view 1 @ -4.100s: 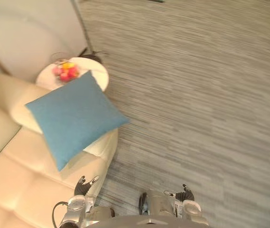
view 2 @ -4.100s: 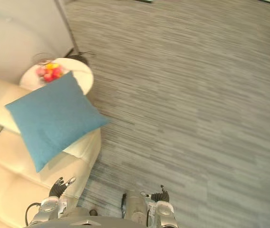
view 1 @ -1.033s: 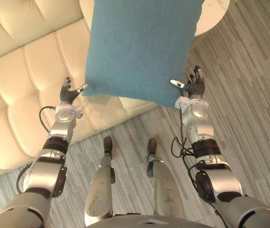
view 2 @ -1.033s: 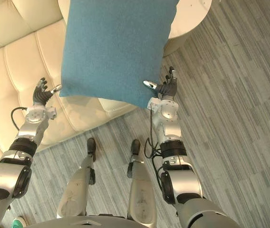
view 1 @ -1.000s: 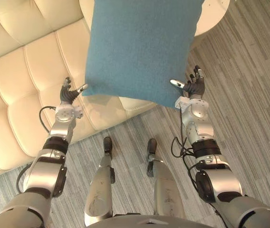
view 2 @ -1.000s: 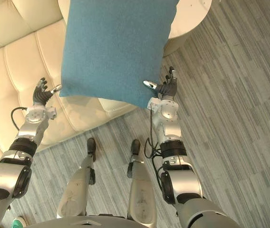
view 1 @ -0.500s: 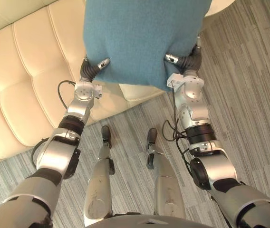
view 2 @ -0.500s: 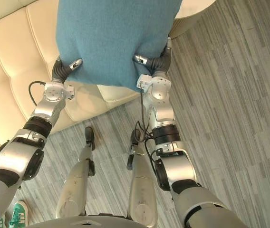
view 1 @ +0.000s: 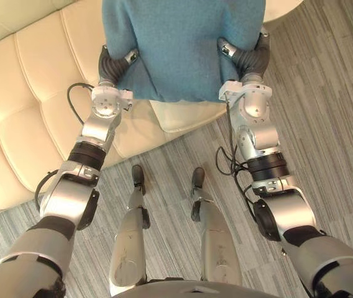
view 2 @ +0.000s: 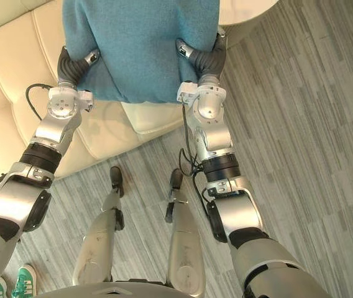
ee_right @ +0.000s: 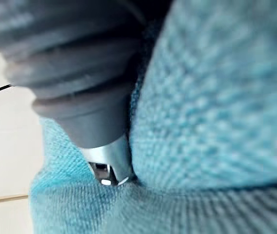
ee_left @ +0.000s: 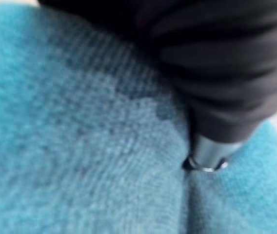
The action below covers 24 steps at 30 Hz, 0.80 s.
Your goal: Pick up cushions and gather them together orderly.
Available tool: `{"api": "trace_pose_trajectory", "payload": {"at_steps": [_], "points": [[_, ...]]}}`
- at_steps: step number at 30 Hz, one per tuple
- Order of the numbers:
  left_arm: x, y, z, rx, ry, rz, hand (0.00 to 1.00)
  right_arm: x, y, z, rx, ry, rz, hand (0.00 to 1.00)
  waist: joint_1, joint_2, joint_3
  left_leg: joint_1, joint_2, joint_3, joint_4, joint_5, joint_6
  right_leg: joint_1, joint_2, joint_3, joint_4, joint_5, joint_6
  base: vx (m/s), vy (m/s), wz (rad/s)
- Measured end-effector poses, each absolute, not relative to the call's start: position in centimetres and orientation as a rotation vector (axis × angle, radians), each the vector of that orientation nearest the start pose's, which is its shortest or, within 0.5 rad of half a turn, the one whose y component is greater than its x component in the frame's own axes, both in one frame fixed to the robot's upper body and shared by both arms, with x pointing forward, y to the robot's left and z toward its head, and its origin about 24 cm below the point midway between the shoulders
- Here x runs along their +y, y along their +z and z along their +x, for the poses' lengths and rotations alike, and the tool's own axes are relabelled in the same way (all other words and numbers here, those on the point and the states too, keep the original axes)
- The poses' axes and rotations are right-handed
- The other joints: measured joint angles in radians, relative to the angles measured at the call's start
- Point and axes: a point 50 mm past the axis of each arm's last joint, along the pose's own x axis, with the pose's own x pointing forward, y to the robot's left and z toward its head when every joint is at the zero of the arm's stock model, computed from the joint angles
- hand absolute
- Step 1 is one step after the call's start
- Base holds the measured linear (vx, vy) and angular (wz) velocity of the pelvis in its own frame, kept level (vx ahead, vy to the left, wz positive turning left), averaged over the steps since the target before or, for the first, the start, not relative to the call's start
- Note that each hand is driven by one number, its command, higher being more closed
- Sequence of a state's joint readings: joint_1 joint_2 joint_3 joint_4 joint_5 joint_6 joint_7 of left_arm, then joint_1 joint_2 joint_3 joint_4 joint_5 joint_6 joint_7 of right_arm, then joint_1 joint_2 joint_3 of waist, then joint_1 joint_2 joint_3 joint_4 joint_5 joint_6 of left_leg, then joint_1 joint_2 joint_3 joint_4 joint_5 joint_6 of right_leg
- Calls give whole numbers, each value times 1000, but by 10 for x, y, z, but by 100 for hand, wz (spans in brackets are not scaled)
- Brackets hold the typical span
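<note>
cream sofa (view 1: 21,93) on the left, left hand (view 1: 111,65) thumb dug in, pinching the blue cushion's (view 1: 179,43) lower corner, cushion held up above the sofa edge between both hands, right hand (view 1: 253,59) pinching the other corner the same way, grey striped floor (view 1: 332,112) off right

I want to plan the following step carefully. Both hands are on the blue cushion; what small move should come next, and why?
Probably a short lift straight up, keeping both grips. The left hand and right hand pinch the blue cushion at its two sides, thumbs pressed into the cloth, and its lower edge sits close over the cream sofa.
</note>
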<state>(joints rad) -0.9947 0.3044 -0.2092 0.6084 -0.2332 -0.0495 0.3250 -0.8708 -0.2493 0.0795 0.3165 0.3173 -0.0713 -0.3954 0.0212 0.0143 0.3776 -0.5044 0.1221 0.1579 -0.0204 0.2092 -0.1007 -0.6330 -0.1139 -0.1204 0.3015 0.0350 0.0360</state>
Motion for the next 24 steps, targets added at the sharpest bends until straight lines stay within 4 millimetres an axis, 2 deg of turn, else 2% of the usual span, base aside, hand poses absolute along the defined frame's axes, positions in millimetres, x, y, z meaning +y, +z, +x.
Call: {"api": "trace_pose_trajectory", "payload": {"at_steps": [3, 4, 6, 11, 15, 20, 24], "points": [[127, 232, 385, -471, 61, 127, 100, -146, 219, 360, -500, -159, 137, 100, 3, 0, 0, 29, -1, -15, -1, -1, -1, 34, -1, -10, 6, -14, 2, 29, -50, 12], [123, 228, 378, -483, 45, 125, 100, -150, 203, 355, -466, -168, 137, 100, 2, 0, 0, 48, -2, -24, -2, -3, -3, 52, -4, -19, 18, -27, 2, 31, -51, 18], [122, 219, 370, -489, 26, 115, 100, -151, 191, 348, -447, -170, 146, 100, 1, 0, 0, 71, -8, -31, -5, -5, -6, 68, -6, -25, 38, -46, 2, 31, -60, 14], [124, 168, 328, -429, 39, -42, 100, -144, 165, 309, -461, -164, 144, 100, -7, 1, -6, 181, -14, -54, -44, -6, -8, 151, -14, -48, 90, -106, 1, 52, -68, 14], [130, 134, 294, -365, 97, -168, 100, -138, 147, 287, -449, -126, 132, 100, -20, 0, -20, 239, -22, -78, -58, -5, -7, 219, -19, -66, 81, -120, 6, 64, -27, 16], [149, 79, 241, -197, 183, -216, 100, -122, 93, 254, -268, -13, 174, 100, -18, 0, -153, 319, -18, -79, -59, -38, -4, 338, -11, -80, 4, -116, 14, 81, 10, 3], [159, 58, 219, -121, 226, -211, 100, -112, 73, 239, -187, 49, 215, 100, -5, 1, -221, 360, -10, -77, -59, -59, -9, 411, 5, -81, -70, -95, 22, 37, 16, -2]]}}
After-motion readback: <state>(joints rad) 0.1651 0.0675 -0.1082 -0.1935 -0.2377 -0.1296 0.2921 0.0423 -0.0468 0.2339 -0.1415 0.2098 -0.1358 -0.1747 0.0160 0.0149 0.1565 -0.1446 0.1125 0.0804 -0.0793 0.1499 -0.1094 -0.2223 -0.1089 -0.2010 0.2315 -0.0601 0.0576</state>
